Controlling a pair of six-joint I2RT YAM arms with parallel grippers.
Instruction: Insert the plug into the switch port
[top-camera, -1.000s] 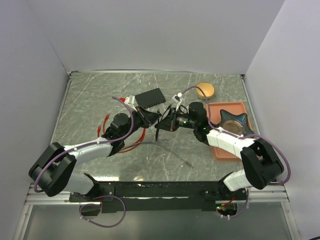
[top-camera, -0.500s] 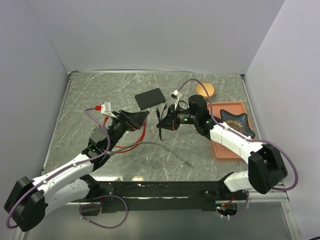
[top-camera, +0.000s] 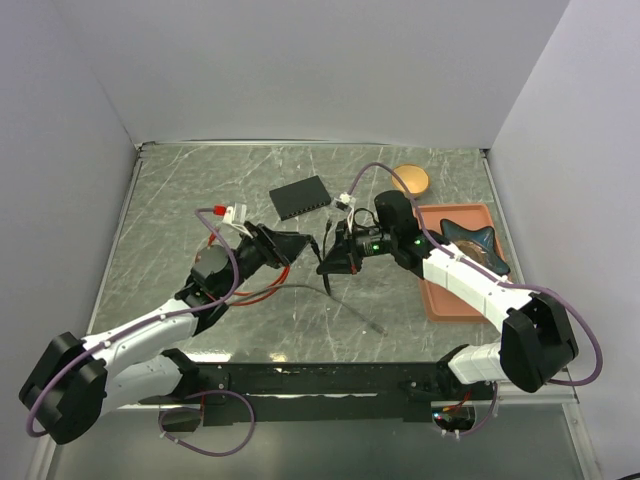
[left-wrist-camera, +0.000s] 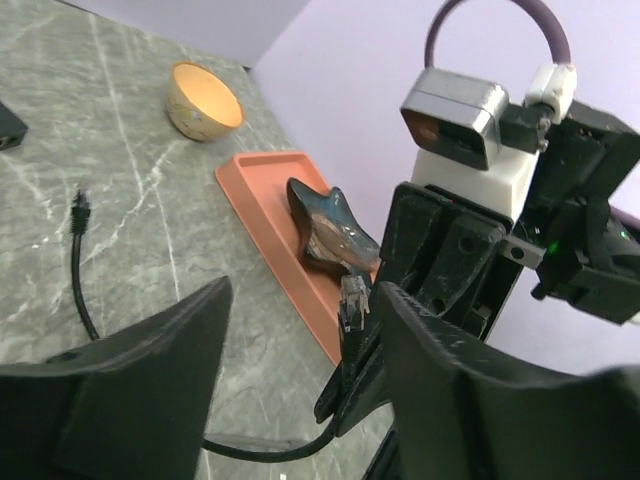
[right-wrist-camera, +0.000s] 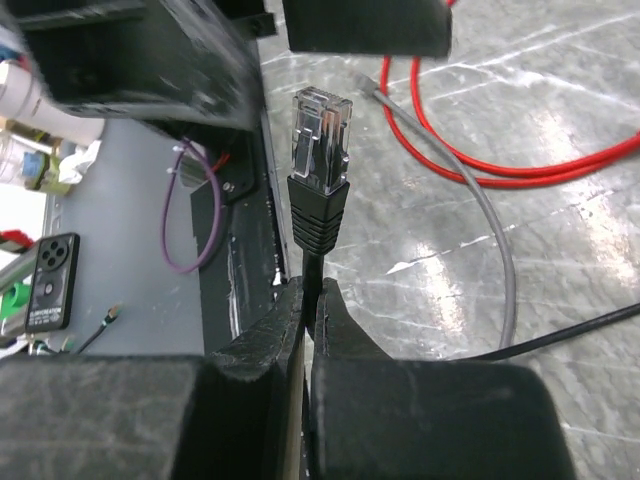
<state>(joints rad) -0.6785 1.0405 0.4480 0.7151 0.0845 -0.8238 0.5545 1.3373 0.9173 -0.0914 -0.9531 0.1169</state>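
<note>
Change over the last second: left gripper (top-camera: 290, 242) was shut close against the right gripper (top-camera: 335, 257), then opened, pulled back to its own side, and has now swung in again. Its jaws stand apart and empty. In its wrist view one finger (left-wrist-camera: 140, 390) sits on either side of the plug (left-wrist-camera: 352, 300), touching nothing.

Right gripper is clamped on the black cable (right-wrist-camera: 312, 262) just below the plug. The plug sticks out clear of the fingertips, with its clip and contacts exposed. The right arm alone now carries it.

Switch (top-camera: 300, 197) lies flat on the table (top-camera: 180, 200) behind both grippers, near them but apart. From above I can tell that the edge facing the grippers has the ports. The plug is not at a port yet.

Judgement: handover looks complete, so insertion falls to the right arm unless the left closes again to straighten the plug. Red cable (top-camera: 262, 292) lies loose under the left gripper and may snag.
</note>
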